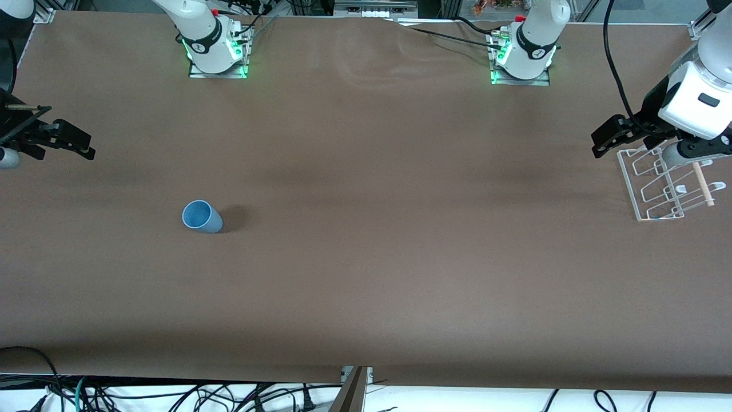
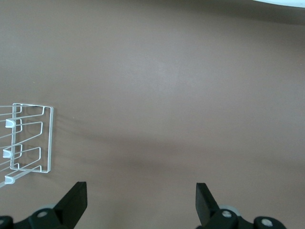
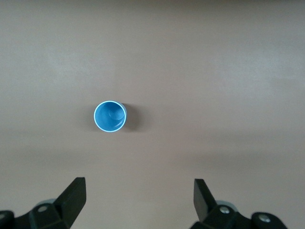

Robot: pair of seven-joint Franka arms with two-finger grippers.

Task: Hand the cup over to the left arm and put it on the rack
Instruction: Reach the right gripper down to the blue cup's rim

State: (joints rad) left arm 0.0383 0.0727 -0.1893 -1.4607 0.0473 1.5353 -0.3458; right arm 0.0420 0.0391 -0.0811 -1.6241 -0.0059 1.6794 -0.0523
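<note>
The light-blue cup [image 1: 201, 217] stands upright on the brown table toward the right arm's end, mouth up and empty; the right wrist view looks down into the cup [image 3: 110, 116]. My right gripper [image 1: 86, 146] hangs open over the table's edge at that end, apart from the cup, and nothing lies between the right gripper's [image 3: 139, 188] fingers. The white wire rack [image 1: 669, 183] with its wooden dowel stands at the left arm's end. Beside and above it, my left gripper [image 1: 600, 140] is open and empty. The rack [image 2: 28, 138] shows off to one side of the left gripper [image 2: 141, 191].
Both arm bases [image 1: 217, 51] [image 1: 523, 57] stand along the table's edge farthest from the front camera. Black cables [image 1: 615, 63] trail from the left arm. Bare brown tabletop [image 1: 400, 229] stretches between cup and rack.
</note>
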